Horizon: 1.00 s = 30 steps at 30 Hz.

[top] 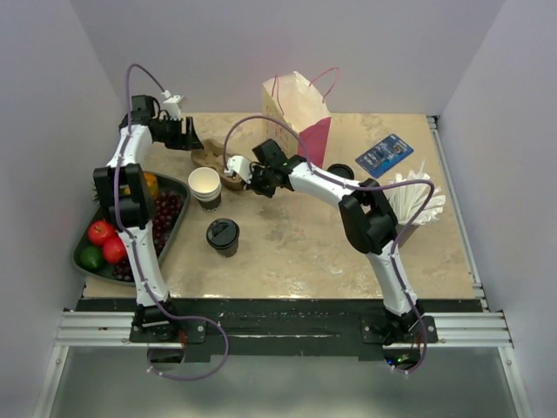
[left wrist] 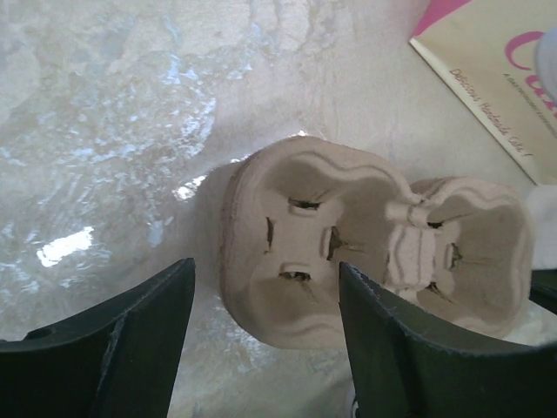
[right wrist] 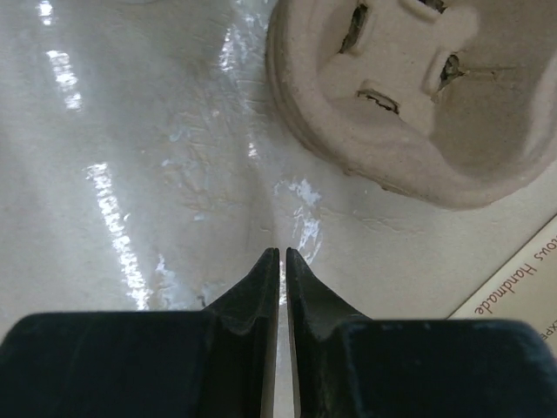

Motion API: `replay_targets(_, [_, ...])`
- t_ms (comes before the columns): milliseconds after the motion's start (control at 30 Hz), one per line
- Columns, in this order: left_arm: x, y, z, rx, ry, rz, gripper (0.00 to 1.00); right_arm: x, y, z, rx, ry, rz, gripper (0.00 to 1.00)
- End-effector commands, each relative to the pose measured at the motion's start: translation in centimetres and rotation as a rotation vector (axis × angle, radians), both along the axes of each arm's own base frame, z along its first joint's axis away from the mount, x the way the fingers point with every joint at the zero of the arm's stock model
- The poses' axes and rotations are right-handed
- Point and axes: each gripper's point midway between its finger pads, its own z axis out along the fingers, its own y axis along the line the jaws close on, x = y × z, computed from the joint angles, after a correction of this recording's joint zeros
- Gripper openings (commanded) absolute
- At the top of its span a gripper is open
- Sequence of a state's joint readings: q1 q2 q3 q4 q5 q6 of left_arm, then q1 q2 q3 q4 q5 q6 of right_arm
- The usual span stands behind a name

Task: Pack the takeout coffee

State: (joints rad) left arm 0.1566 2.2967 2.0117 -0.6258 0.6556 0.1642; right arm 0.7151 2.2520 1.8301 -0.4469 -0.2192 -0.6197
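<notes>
**A:** Start at the left. What can you make out?

**B:** A dark fruit tray [top: 184, 193] hangs over the counter's [top: 305, 252] left edge, and the left arm crosses and hides part of it. Behind it, the left gripper [left wrist: 265, 266] hangs with its fingers spread wide over a pulp cup carrier [left wrist: 305, 252]. One finger overlaps the carrier's near rim in the wrist view, and I cannot tell whether it touches.

**A:** Is the carrier holding anything?

**B:** Both wells look empty. From above it is half hidden behind the two grippers.

**A:** And the takeout coffee?

**B:** The takeout coffee [top: 223, 235] stands upright on the counter with its black lid on, just in front of the stacked cups [top: 205, 185]. It is apart from both grippers.

**A:** The right gripper?

**B:** The right gripper [right wrist: 280, 254] has its fingers pressed almost together, with only a thin slit between them and nothing in it. It points at bare counter beside the carrier's end.

**A:** Further right?

**B:** A paper bag [top: 300, 117] stands at the back, and only a printed corner of it shows in each wrist view. The right arm cuts off part of a loose black lid [top: 341, 171]. Then there is a blue packet [top: 384, 154], its print too small to read, and a white bundle [top: 418, 196] partly behind the arm's cable.
</notes>
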Motion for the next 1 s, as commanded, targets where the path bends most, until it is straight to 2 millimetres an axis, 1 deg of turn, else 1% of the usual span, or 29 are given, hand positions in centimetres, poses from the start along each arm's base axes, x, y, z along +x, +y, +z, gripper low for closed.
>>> replay_targets(0, [-1.7,-2.4,1.9,-0.160,0.011,-0.057,0.71,3.6,2.3,5.1,0.116,-0.137,-0.055,0.11])
replay_targets(33, [-2.3,-2.7,2.1,-0.179,0.022,-0.061,0.71,3.8,2.5,4.3,0.114,-0.132,-0.063,0.12])
replay_targets(67, [-2.8,-3.0,3.1,-0.187,0.014,-0.065,0.71,4.3,2.8,4.6,0.125,-0.145,-0.074,0.13])
replay_targets(100, [-3.8,-3.3,2.5,-0.198,0.044,-0.067,0.71,4.9,3.1,4.7,0.136,-0.165,-0.082,0.14])
replay_targets(133, [-4.3,-3.3,2.5,-0.203,0.055,-0.064,0.71,5.5,3.0,4.5,0.129,-0.185,-0.101,0.14])
replay_targets(167, [-4.9,-3.5,3.4,-0.203,0.049,-0.067,0.71,6.3,3.2,4.0,0.127,-0.196,-0.117,0.16])
replay_targets(200, [-6.0,-3.8,2.7,-0.214,0.080,-0.069,0.70,7.0,3.4,4.1,0.136,-0.218,-0.130,0.17])
replay_targets(233, [-6.5,-3.9,2.8,-0.217,0.088,-0.072,0.70,7.6,3.5,4.2,0.139,-0.237,-0.142,0.19])
replay_targets(267, [-7.1,-3.9,3.5,-0.217,0.081,-0.073,0.70,8.7,3.4,4.0,0.133,-0.266,-0.182,0.21])
replay_targets(300, [-8.0,-4.1,3.0,-0.227,0.109,-0.069,0.70,9.7,3.6,4.6,0.155,-0.306,-0.204,0.23])
replay_targets(333, [-8.6,-4.3,3.1,-0.230,0.114,-0.070,0.70,10.3,3.8,4.5,0.162,-0.327,-0.217,0.25])
replay_targets(367, [-9.1,-4.3,4.2,-0.230,0.099,-0.066,0.69,11.6,3.3,4.5,0.149,-0.376,-0.277,0.27])
replay_targets(400, [-10.1,-4.5,3.8,-0.233,0.119,-0.062,0.69,12.7,3.5,5.3,0.175,-0.428,-0.313,0.29])
replay_targets(433, [-10.6,-4.5,4.1,-0.232,0.118,-0.059,0.69,13.5,3.2,5.7,0.183,-0.460,-0.348,0.29])
replay_targets(467, [-11.6,-4.7,4.8,-0.232,0.113,-0.056,0.69,14.5,2.7,6.7,0.188,-0.506,-0.413,0.32])
replay_targets(500, [-12.2,-4.8,5.0,-0.231,0.115,-0.058,0.69,15.2,2.7,7.1,0.217,-0.539,-0.441,0.32])
replay_targets(533, [-12.6,-4.8,5.4,-0.225,0.108,-0.061,0.69,15.5,2.7,7.8,0.230,-0.558,-0.459,0.33])
replay_targets(567, [-13.0,-4.7,6.1,-0.204,0.083,-0.069,0.69,15.7,2.6,8.3,0.239,-0.572,-0.476,0.35])
replay_targets(600, [-13.2,-4.4,6.2,-0.176,0.083,-0.066,0.70,15.8,2.5,9.1,0.251,-0.585,-0.483,0.36])
replay_targets(633, [-13.1,-4.1,6.3,-0.136,0.058,-0.086,0.70,15.7,2.4,9.6,0.255,-0.588,-0.484,0.37])
replay_targets(667, [-12.4,-3.6,7.1,-0.103,0.025,-0.092,0.70,15.5,2.3,9.7,0.255,-0.578,-0.481,0.38])
replay_targets(700, [-12.0,-3.1,7.2,-0.066,0.018,-0.091,0.70,15.1,2.4,9.3,0.249,-0.542,-0.454,0.39])
replay_targets(733, [-11.4,-2.6,7.4,-0.024,-0.019,-0.116,0.71,14.7,2.3,10.7,0.270,-0.527,-0.442,0.40])
replay_targets(767, [-10.0,-2.1,8.0,0.004,-0.054,-0.127,0.71,14.2,2.5,10.6,0.290,-0.493,-0.436,0.42])
replay_targets(800, [-9.3,-1.9,8.2,0.025,-0.069,-0.132,0.71,13.2,2.3,9.6,0.263,-0.430,-0.411,0.43])
replay_targets(833, [-8.5,-1.5,8.3,0.047,-0.090,-0.146,0.72,12.3,2.7,10.4,0.286,-0.399,-0.369,0.45])
replay_targets(867, [-6.8,-1.1,8.5,0.063,-0.112,-0.153,0.72,11.4,2.6,9.6,0.284,-0.356,-0.364,0.46])
replay_targets(933, [-5.6,-0.6,7.8,0.092,-0.097,-0.155,0.72,10.1,2.7,9.0,0.278,-0.298,-0.338,0.47])
replay_targets(967, [-4.2,-0.2,7.5,0.107,-0.103,-0.159,0.72,9.6,2.7,9.1,0.281,-0.283,-0.339,0.48])
